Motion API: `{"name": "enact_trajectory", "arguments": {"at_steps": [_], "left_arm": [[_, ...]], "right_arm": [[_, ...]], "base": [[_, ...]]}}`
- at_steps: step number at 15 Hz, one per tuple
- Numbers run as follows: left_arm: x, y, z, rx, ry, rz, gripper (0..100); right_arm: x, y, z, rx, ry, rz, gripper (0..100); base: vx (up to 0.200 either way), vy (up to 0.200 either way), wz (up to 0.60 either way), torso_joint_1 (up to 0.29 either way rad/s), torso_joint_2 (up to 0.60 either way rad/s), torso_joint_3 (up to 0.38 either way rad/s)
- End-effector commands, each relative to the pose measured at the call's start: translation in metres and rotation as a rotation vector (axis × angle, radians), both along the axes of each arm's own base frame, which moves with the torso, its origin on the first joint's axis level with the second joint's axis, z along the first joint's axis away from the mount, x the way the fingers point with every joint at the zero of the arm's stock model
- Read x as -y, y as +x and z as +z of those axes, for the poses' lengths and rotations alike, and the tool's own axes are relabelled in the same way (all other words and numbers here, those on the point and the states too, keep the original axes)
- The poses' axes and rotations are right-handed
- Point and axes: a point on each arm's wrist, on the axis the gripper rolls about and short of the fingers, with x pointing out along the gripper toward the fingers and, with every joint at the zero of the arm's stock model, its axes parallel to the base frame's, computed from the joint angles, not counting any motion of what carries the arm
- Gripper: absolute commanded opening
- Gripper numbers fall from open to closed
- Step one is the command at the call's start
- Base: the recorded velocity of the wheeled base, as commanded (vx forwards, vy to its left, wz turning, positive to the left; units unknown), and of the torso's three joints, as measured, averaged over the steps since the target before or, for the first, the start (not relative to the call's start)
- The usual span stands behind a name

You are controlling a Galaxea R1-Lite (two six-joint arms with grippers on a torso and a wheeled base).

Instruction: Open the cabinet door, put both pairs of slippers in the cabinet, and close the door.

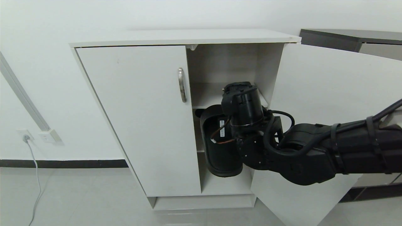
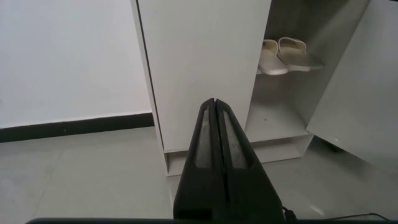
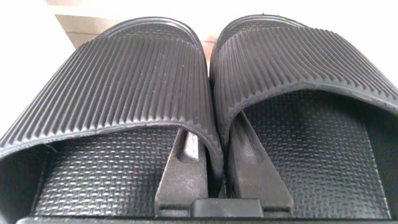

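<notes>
Rt door [image 1: 329, 81] of cabinet [image 1: 188, 36] swung wide, so room to get in. Black slippers [image 1: 220, 141] in front of the opening, prob. not set down yet. Pinched by rt gripper [image 3: 214, 146]: one finger in each shoe, inner sides squeezed together, so both carried as one. Beige slippers [image 2: 289, 55] already on a shelf inside. Lft gripper [image 2: 214, 109] back from cabinet, fingers pressed together, holding nothing.
</notes>
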Motion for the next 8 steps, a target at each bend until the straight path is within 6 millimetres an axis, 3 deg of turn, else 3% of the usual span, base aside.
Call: {"name": "enact_trajectory", "arguments": {"at_steps": [1, 8], "left_arm": [[0.0, 0.0001, 0.0, -0.001, 0.0, 0.0, 0], [0.0, 0.0001, 0.0, -0.001, 0.0, 0.0, 0]], "right_arm": [[0.0015, 0.0007, 0.0042, 0.008, 0.011, -0.003, 0], [0.0019, 0.0004, 0.0044, 0.008, 0.007, -0.002, 0]], "base": [[0.0, 0.0, 0.0, 0.0, 0.0, 0.0], [0.2, 0.0, 0.0, 0.002, 0.0, 0.002]]}}
